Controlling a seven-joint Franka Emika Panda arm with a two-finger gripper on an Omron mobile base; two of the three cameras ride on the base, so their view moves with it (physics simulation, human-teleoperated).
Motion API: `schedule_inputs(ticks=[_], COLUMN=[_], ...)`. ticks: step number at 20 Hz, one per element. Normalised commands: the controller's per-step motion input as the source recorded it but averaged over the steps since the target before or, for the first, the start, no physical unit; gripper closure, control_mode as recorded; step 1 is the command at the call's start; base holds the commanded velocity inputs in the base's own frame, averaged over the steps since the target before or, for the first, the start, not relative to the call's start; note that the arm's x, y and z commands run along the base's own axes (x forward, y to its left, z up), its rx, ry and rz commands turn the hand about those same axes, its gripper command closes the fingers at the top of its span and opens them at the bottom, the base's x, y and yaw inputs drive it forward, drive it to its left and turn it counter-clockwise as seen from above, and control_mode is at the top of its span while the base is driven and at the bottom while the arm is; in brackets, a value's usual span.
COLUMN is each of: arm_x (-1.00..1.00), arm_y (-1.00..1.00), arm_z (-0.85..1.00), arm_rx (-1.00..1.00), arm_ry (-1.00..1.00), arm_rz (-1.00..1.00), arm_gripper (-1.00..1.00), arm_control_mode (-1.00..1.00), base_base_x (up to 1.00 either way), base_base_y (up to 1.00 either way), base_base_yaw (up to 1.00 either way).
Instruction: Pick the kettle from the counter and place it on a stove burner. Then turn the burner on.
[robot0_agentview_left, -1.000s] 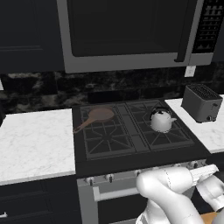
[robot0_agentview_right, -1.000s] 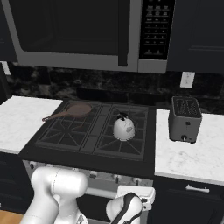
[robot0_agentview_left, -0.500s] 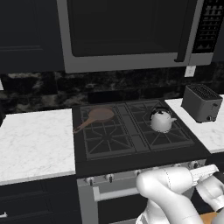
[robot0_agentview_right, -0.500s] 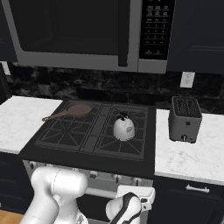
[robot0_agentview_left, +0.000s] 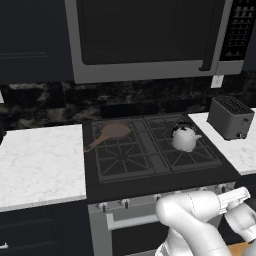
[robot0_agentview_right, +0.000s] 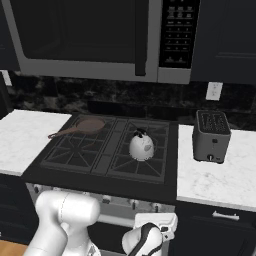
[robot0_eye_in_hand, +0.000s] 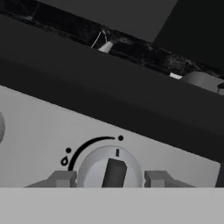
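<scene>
In the hand view the gripper (robot0_eye_in_hand: 110, 179) sits right in front of a round silver-grey burner knob (robot0_eye_in_hand: 109, 169) with a dark raised bar across its face, on the light grey front panel (robot0_eye_in_hand: 39, 131) of the stove. The two grey fingertips (robot0_eye_in_hand: 61, 178) stand one on each side of the knob, narrowed to about its width and level with its rim; whether they actually press on it cannot be told, as the lower part of the knob is cut off. The bar stands nearly upright, leaning slightly, and a black arc with a small flame mark curves around the knob's upper left.

The small round shiny silver-white kettle (robot0_agentview_left: 184, 138) with its dark arched handle stands upright on the stove burner (robot0_agentview_left: 192, 150), the front right one with a black cast-iron grate in the dark cooktop (robot0_agentview_left: 95, 186). A brown copper frying pan (robot0_agentview_left: 111, 133) lies on the rear left burner, its handle pointing out to the left. On the narrow white marble bench (robot0_agentview_right: 220, 175) to the right of the cooktop stands a boxy grey toaster (robot0_agentview_right: 211, 135), well apart from the kettle.
</scene>
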Motion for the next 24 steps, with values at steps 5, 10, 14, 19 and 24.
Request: schedule_inputs(ticks=[5,10,14,19,24], arm_x=[0.00,0.00,0.00,-0.05,-0.01], arm_y=[0.00,0.00,0.00,0.00,0.00], arm_z=[0.00,0.00,0.00,0.01,0.03], arm_rx=[-0.24,-0.28,-0.28,-0.26,0.00], arm_ry=[-0.13,-0.11,-0.11,-0.12,-0.03], arm_rz=[0.24,0.22,0.23,0.27,0.00], arm_gripper=[1.00,1.00,1.00,1.00,1.00], arm_control_mode=[-1.00,-1.00,-1.00,-1.00,-1.00], base_base_x=[0.00,0.00,0.00,0.00,0.00], base_base_y=[0.00,0.00,0.00,0.00,0.00], base_base_yaw=[0.00,0.00,0.00,0.00,0.00])
